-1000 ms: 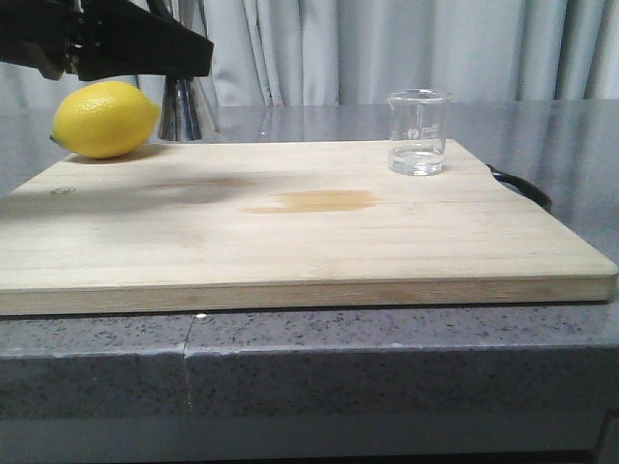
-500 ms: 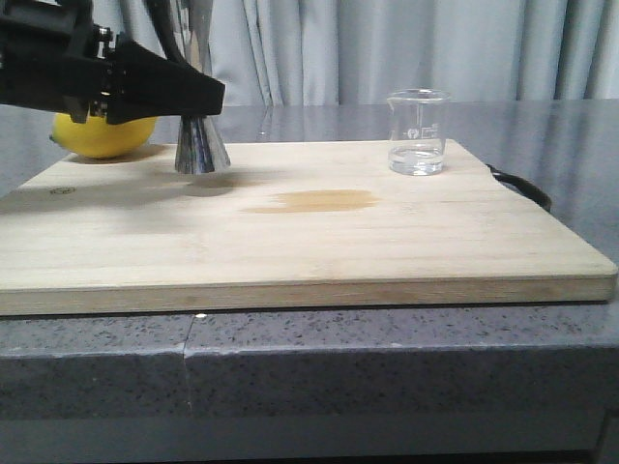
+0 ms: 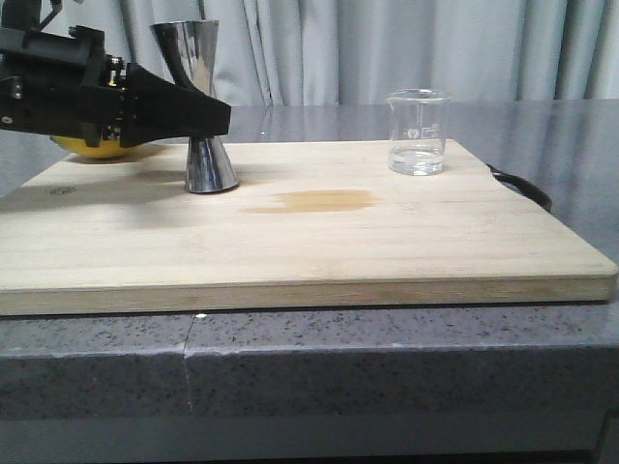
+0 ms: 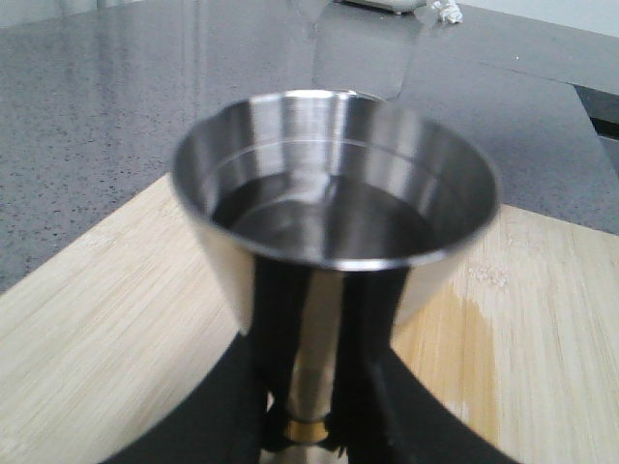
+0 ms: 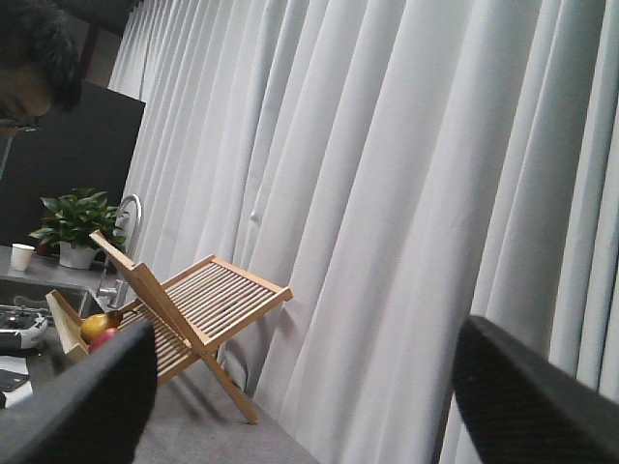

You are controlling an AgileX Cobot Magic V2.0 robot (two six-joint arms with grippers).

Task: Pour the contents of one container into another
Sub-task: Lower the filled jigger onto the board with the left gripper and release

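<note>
1. On grey counter: wooden cutting board (image 3: 319, 242), bare patch stained at centre.
2. Left gripper (image 3: 198, 114): clamped on the jigger's waist; right gripper (image 5: 300, 387) spread wide, holding nothing, aimed at curtains.
3. Steel jigger (image 3: 200, 101): upright, left-rear of board; probably rigid, slick; waist grip suits.
4. Glass beaker (image 3: 419, 131): right-rear, part-filled; likely light, fragile, slippery; grasp mid-wall.
5. Lemon (image 3: 92, 149): behind left gripper, mostly hidden.

A pale wooden cutting board (image 3: 319, 242) lies on a grey speckled countertop (image 3: 387, 358), with a darker stain (image 3: 314, 201) near its middle. A yellow lemon (image 3: 87, 150) rests at the board's far left corner. Grey curtains (image 3: 387, 48) hang behind. Elsewhere, a folding wooden rack (image 5: 184, 314) stands near a potted plant (image 5: 73, 222).
</note>
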